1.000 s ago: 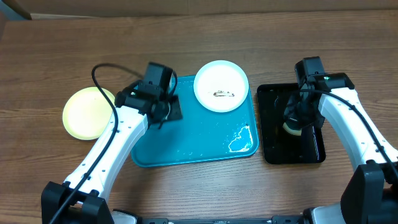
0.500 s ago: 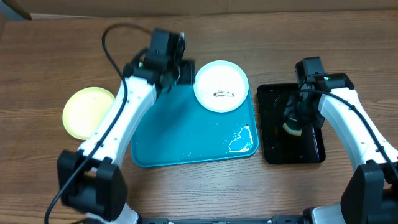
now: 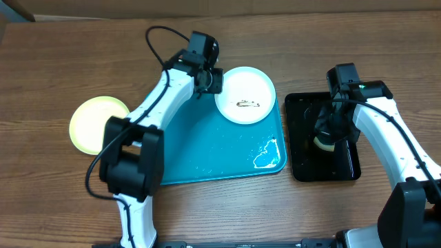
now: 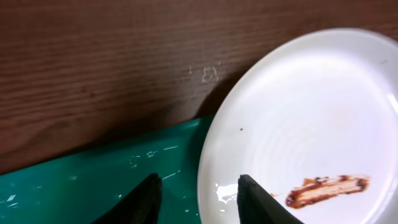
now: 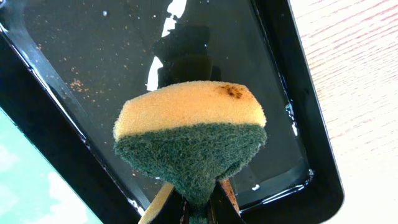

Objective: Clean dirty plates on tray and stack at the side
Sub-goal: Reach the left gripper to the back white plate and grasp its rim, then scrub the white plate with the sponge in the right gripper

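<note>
Dirty white plate (image 3: 244,95) sits on the far right corner of the turquoise tray (image 3: 200,151). The left tool (image 4: 198,193), swung in from the tray's left, now straddles its rim, fingers parted. The right tool (image 5: 200,202) stays clamped on the sponge (image 5: 189,134) above the black tray (image 3: 344,169).

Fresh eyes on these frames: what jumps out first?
The big blue tray mid-table, with a smeared white plate overhanging its far right corner and the left hand at that plate's rim. To the right, the right hand holds a yellow-green sponge over a black tray.
</note>
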{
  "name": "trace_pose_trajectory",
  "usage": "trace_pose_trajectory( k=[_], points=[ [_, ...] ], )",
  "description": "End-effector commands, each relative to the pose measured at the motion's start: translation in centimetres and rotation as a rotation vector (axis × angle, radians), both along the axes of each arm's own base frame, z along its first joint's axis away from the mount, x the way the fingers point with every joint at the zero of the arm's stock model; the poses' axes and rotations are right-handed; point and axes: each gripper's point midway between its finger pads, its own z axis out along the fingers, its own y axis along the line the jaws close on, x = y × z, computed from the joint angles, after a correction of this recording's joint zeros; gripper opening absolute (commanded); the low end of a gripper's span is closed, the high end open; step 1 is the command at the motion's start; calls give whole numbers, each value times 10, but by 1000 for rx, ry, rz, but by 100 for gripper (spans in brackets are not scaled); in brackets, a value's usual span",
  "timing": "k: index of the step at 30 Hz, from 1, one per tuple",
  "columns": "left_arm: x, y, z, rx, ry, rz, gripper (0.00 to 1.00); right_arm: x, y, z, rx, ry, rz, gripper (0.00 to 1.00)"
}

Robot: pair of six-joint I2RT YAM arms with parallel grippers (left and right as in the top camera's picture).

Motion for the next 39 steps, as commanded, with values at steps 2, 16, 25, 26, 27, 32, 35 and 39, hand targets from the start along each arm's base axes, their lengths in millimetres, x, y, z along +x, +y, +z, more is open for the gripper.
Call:
trace_pose_trajectory(
  k=[2,16,25,26,27,32,35,39],
  points=[
    [-4,-6,-22,-8,53,15,40,0,-1,4,-1,-14,6,4],
    [-43,7,-43,56,229,17,4,0,-1,4,-1,-15,6,4],
    [-102,28,-49,144,474,24,4,0,-1,4,-1,-15,6,4],
    [-110,30,-48,151,503,23,4,0,-1,4,-1,-15,5,4],
    [-119,33,-47,160,540,24,4,0,-1,4,-1,-16,6,4],
    [-147,38,-47,202,647,34,4,5,23,4,113,-30,125,4],
    [-159,34,-53,209,678,37,4,11,65,10,319,-73,267,4],
    [-174,26,-63,202,706,23,4,14,111,23,509,-127,377,4]
  ],
)
